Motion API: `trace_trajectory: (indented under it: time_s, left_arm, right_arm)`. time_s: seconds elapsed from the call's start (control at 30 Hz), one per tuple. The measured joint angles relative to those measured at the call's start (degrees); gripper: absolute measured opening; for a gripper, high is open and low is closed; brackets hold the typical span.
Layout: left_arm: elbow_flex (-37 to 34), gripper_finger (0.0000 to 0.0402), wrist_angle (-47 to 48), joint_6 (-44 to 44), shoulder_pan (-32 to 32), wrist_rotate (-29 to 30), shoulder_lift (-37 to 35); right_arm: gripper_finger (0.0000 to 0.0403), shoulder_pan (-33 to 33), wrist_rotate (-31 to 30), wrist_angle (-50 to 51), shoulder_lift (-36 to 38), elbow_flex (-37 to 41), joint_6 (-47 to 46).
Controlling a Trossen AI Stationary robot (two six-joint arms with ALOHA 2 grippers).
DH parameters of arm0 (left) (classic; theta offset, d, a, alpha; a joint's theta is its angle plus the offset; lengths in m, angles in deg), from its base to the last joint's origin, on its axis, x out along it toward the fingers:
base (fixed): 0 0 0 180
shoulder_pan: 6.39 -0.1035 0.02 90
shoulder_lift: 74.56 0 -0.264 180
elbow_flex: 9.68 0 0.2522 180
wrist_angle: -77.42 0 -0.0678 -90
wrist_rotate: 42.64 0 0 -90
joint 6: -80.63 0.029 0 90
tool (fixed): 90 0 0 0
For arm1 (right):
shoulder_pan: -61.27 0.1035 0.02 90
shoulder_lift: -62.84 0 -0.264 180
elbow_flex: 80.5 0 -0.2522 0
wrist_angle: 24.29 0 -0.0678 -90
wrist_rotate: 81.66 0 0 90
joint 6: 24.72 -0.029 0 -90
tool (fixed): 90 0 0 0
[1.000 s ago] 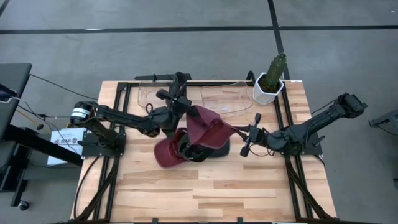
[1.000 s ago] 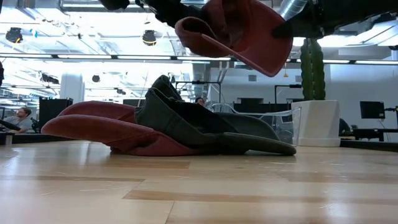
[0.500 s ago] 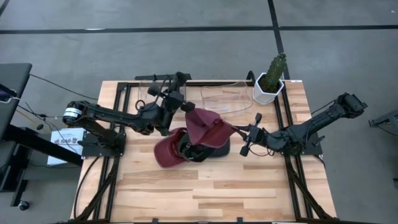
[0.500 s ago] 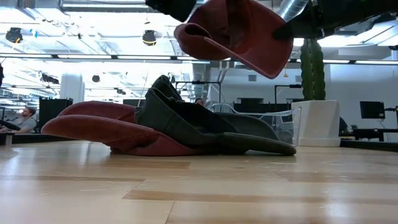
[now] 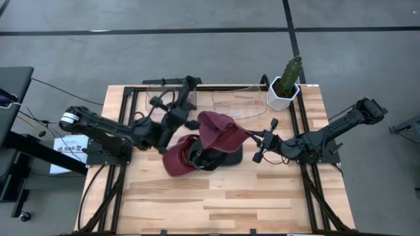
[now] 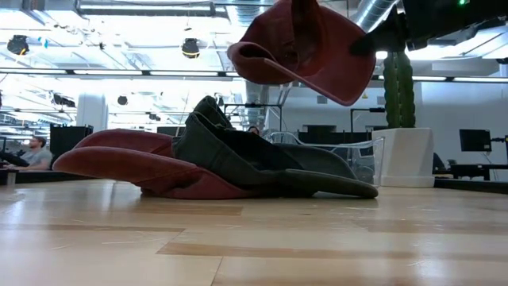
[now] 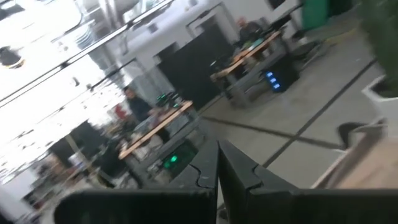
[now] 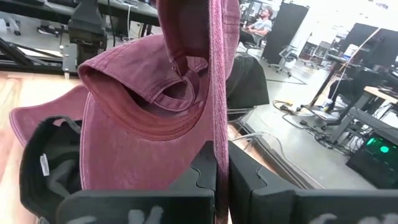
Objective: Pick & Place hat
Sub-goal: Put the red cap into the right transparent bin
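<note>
- The right end effector (image 5: pixel 251 137) sits toward the tabletop's right side, near the middle, its fingers clamped on an edge of a maroon hat (image 5: pixel 220 134). The right wrist view shows the fabric pinched between the two dark fingers (image 8: pixel 200 171), with the rest of the hat draped in front of them.
- The maroon hat (image 6: pixel 305 48) hangs in the air, clear of the tabletop (image 5: pixel 262 196). In the low view a gap is visible between it and the pile underneath.
- That pile holds a second maroon cap (image 5: pixel 176 160) and a dark hat (image 5: pixel 209 159), lying together at about the centre of the tabletop.
- The left end effector (image 5: pixel 191 122) is clenched on nothing and sits toward the rear-left of the centre, just beside the lifted hat; I cannot tell if it touches it. Its wrist view looks out into the room, with no hat between the fingers (image 7: pixel 211 165).
- A clear tray (image 5: pixel 230 105) lies along the rear edge, and a potted cactus (image 5: pixel 286 84) stands in the rear right corner.
- Progress, as I judge it: the pick is done, with one hat lifted off the pile. The placing is left, and the pictures do not show where the hat should go; the clear tray may be the target.
</note>
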Motion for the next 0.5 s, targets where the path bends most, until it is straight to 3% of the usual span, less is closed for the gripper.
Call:
trace_trajectory:
  time_s: [0.2, 0.5]
  left_arm:
    - [0.00, 0.0007, 0.08, -0.72, 7.86, 0.27, -3.16]
    - [-0.04, 0.0008, 2.27, -10.68, 19.32, -2.08, -5.68]
  right_arm:
    - [0.0001, 0.00, 0.17, 0.00, 0.01, 0.00, 0.00]
    - [0.0001, 0.00, 2.42, 0.00, 0.01, -0.01, 0.02]
